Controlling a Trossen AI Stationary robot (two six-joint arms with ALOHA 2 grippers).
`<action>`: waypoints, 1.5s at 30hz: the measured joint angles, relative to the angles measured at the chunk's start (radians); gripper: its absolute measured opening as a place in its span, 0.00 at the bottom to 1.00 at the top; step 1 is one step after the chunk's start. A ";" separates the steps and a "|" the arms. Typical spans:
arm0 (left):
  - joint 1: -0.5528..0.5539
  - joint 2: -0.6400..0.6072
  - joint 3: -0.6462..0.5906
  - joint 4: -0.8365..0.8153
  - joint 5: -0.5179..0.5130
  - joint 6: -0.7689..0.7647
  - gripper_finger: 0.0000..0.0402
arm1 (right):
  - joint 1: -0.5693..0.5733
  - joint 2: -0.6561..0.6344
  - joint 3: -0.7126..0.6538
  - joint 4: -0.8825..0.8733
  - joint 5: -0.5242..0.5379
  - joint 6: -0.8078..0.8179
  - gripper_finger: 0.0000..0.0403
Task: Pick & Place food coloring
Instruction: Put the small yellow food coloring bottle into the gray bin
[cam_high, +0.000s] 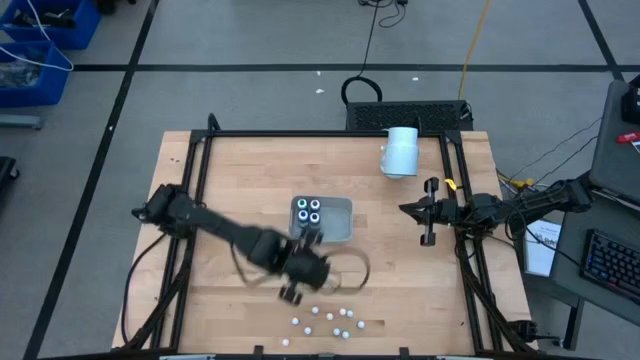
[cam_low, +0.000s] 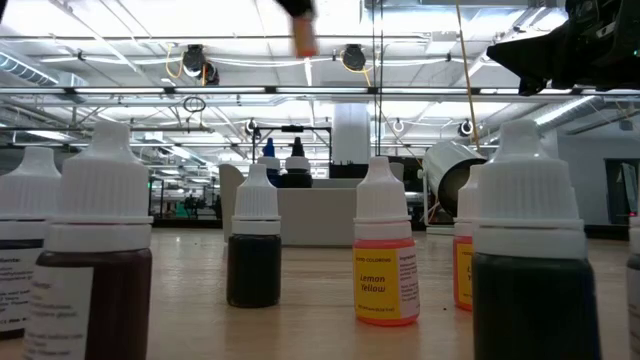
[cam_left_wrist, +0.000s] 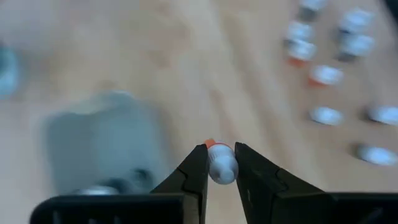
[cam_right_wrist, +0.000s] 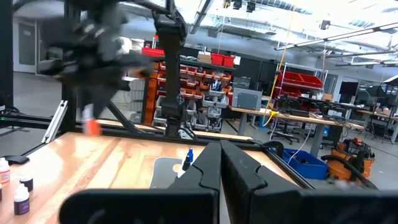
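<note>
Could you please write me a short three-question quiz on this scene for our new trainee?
1. True or false: the left gripper is shut on a food coloring bottle.
2. In the high view, where do the loose bottles stand? A) at the table's near edge, B) inside the white cylinder, C) on the floor.
3. Fill in: the right gripper waits at the table's right side with its fingers ____.

Key: 1 true; 2 A; 3 shut. The grey tray already holds a few bottles.
</note>
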 joint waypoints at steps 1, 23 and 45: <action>0.036 0.000 0.014 0.004 -0.003 0.035 0.17 | 0.000 0.000 0.000 -0.002 0.000 0.000 0.00; 0.368 0.230 0.017 0.121 0.032 0.332 0.18 | 0.000 0.000 0.000 -0.052 0.000 -0.022 0.00; 0.384 0.350 0.020 0.210 0.083 0.397 0.20 | 0.000 0.014 0.000 -0.052 -0.002 -0.026 0.00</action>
